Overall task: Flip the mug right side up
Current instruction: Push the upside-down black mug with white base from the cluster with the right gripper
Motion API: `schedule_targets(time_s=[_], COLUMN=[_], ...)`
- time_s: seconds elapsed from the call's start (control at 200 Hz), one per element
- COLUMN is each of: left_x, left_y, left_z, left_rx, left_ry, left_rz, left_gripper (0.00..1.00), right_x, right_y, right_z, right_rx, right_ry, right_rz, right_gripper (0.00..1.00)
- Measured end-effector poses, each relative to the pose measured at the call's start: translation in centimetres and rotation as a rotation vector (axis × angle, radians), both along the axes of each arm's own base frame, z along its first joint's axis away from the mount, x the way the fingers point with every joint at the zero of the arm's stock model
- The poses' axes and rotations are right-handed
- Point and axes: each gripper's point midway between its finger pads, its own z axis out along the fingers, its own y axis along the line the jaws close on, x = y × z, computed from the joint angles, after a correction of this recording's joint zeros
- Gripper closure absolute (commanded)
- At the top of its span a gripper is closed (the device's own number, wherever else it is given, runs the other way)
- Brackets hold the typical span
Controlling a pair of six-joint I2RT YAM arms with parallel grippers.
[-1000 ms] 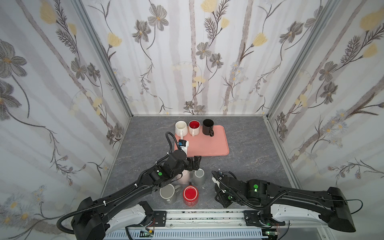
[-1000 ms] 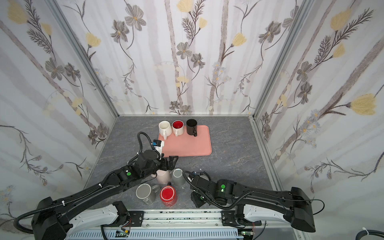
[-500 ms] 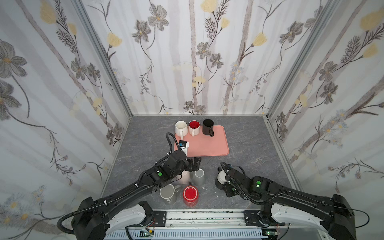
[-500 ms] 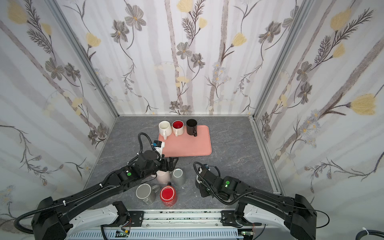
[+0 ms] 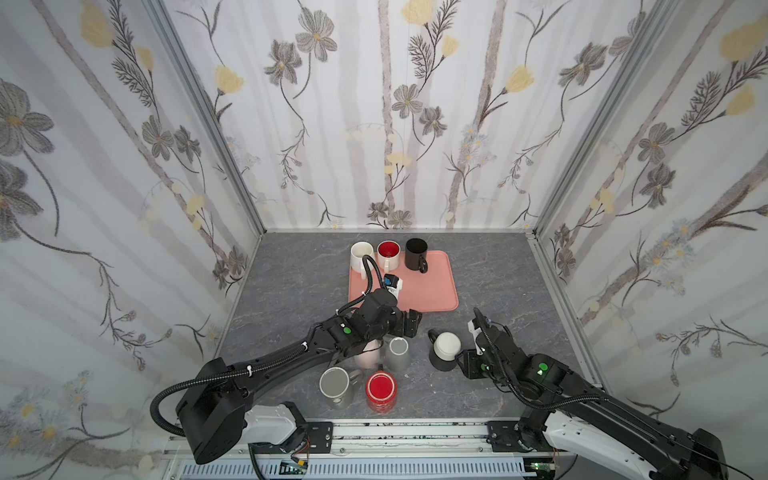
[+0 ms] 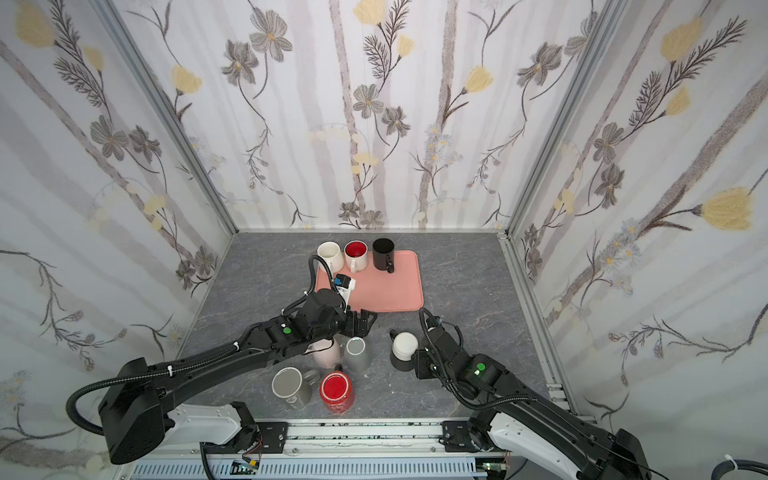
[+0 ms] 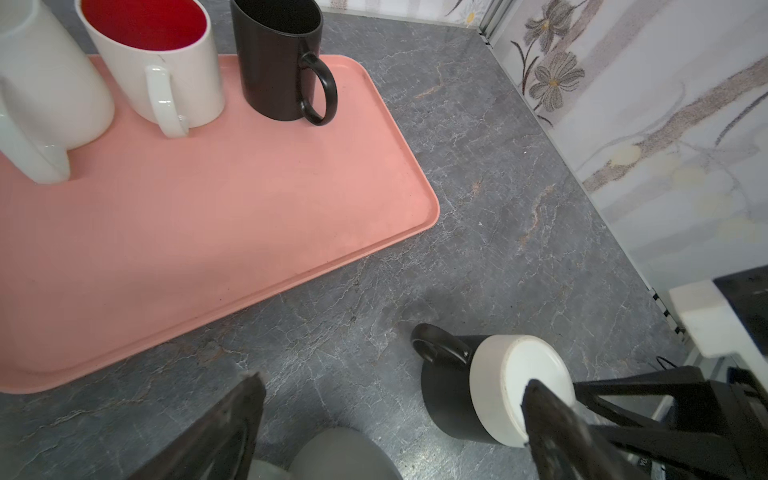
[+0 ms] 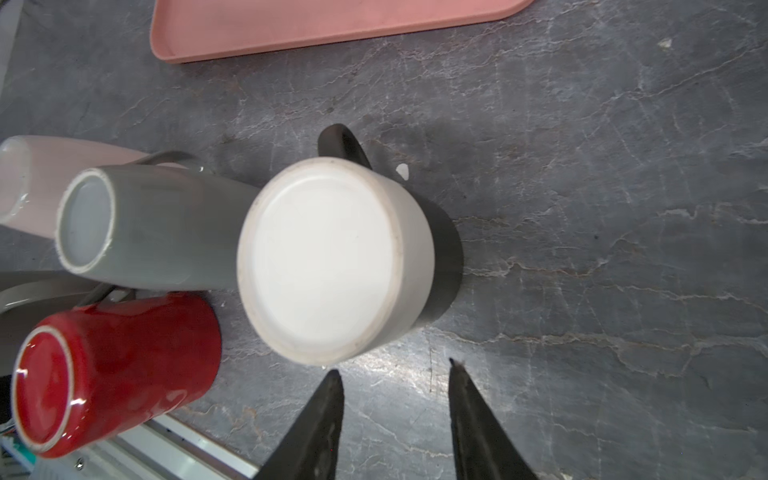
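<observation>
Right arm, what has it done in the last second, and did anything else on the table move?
The right gripper swung off to the right of the upturned mug and spread its jaws. It now points at the mug, empty. The mug stands base-up, shifted a little toward the tray. The left gripper, wide open, moved to the right; the tray and the other mugs stayed put.

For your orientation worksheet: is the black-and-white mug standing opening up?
No, the black-and-white mug stands rim down, white base facing up.

Floral walls (image 5: 386, 124), possibly printed fabric, on three sides; grey veined tabletop (image 5: 490, 266); metal corner posts (image 5: 208, 116); even light.
</observation>
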Motion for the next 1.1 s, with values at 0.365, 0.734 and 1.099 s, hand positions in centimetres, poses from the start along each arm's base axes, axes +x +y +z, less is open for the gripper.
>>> schedule_targets(time_s=[0.365,0.734,1.099], left_x=[0.3,-0.6,-0.8], left_y=[2.7,4.4,2.5], left_z=[1.0,0.6,-0.6], left_rx=[0.023,0.021,-0.004], left_ry=[-0.051,-0.063,-0.032], left_rz=[0.089,0.11,0.035], left_gripper=[0.0,0.0,0.0], right_x=[-3.8,-0.2,2.1], right_y=[8.7,9.7,3.7], right_z=[1.5,1.8,-0.1], right_rx=[0.11,0.154,0.094], right_ry=[0.021,-0.055,-0.07], right_rz=[0.303,0.192,-0.048], right_gripper=[0.63,0.67,0.67])
